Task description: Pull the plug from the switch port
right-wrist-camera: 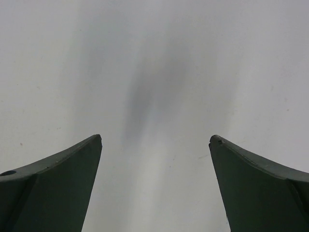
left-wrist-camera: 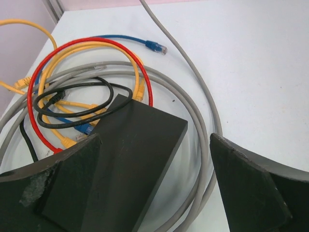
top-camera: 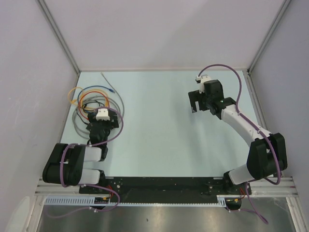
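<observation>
Two pincers are both standing released, nothing in either. The left pincer [left-wrist-camera: 154, 140] is hovering over the small flat matte-black rectangular switch [left-wrist-camera: 130, 159], fingers spread wide, likely so it can straddle the box and pin or grip it while a plug gets pulled. The switch is lying skewed on the pale tabletop [top-camera: 154, 125] at the far left, inside a messy coil of cables. A red round cable [left-wrist-camera: 32, 82], a yellow cable [left-wrist-camera: 91, 48], a thin black cable [left-wrist-camera: 72, 116] and a thick grey cable [left-wrist-camera: 193, 77] are looping around it. A blue cable with a clear plug [left-wrist-camera: 155, 47] is lying loose beyond, not in any port.

Relative to the left pincer, the switch is sitting between the fingers but off to the left one, its near corner tucked under that finger; whether they are touching is unclear. A gap is showing toward the right finger. Ports are facing away, so which plug is seated cannot be told.

The right pincer [right-wrist-camera: 155, 140] is hanging over bare tabletop, well apart from the switch, probably waiting to come over for the plug.
</observation>
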Available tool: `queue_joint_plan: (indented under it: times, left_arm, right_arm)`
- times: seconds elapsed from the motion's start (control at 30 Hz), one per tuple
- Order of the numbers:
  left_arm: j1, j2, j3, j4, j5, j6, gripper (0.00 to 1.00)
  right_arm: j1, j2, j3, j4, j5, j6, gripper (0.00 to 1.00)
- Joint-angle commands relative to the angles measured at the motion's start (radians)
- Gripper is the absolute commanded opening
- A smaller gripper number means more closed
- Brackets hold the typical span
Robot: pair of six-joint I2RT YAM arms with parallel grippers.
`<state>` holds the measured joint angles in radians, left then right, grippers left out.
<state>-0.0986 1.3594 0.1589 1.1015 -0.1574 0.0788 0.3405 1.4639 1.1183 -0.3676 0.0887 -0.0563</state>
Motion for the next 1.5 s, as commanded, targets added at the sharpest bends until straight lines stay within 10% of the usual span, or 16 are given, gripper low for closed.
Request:
queue_joint_plan:
  times: [0.0,0.4,0.57,0.83,0.87,0.9,0.97,1.0,1.07,1.13,1.17,1.47]
  left_arm:
    - [-0.013,-0.022,-0.006,0.098,-0.031,-0.019,1.0]
    - [0.008,-0.081,0.016,0.063,0.067,-0.001,0.99]
    - [-0.038,-0.175,0.394,-0.624,-0.067,-0.034,1.0]
    - [-0.041,-0.131,0.879,-1.093,-0.062,-0.159,1.0]
    - [-0.041,-0.122,0.915,-1.144,-0.057,-0.159,0.97]
    - [-0.041,-0.108,0.948,-1.219,-0.007,-0.145,0.79]
    - [-0.033,-0.094,1.024,-1.273,0.092,-0.108,0.01]
    - [-0.032,-0.086,1.047,-1.322,0.176,-0.105,0.0]
    - [-0.032,-0.083,1.059,-1.329,0.255,-0.09,0.14]
    - [-0.032,-0.077,1.065,-1.348,0.26,-0.118,0.71]
    - [-0.032,-0.071,1.065,-1.353,0.251,-0.128,0.99]
    - [0.095,0.078,1.169,-1.659,0.279,-0.088,1.0]
  right_arm:
    - [0.003,0.012,0.012,0.028,-0.107,-0.016,1.0]
    - [0.014,0.0,0.014,0.019,-0.199,-0.102,1.0]
    - [0.012,-0.014,0.014,0.022,-0.224,-0.14,1.0]
    - [0.015,-0.023,0.014,0.019,-0.259,-0.12,1.0]
    - [0.009,-0.025,0.015,0.018,-0.28,-0.122,0.54]
    - [0.003,-0.027,0.018,0.015,-0.3,-0.123,0.1]
    - [-0.001,-0.036,0.02,0.013,-0.27,-0.093,0.0]
    - [-0.004,-0.039,0.021,0.01,-0.267,-0.093,0.0]
    - [-0.006,-0.046,0.02,0.003,-0.248,-0.091,0.6]
    - [-0.005,-0.047,0.023,-0.001,-0.212,-0.097,0.96]
    - [0.0,-0.045,0.023,-0.008,-0.199,-0.097,1.0]
    - [0.048,-0.028,0.057,-0.083,-0.044,-0.008,1.0]
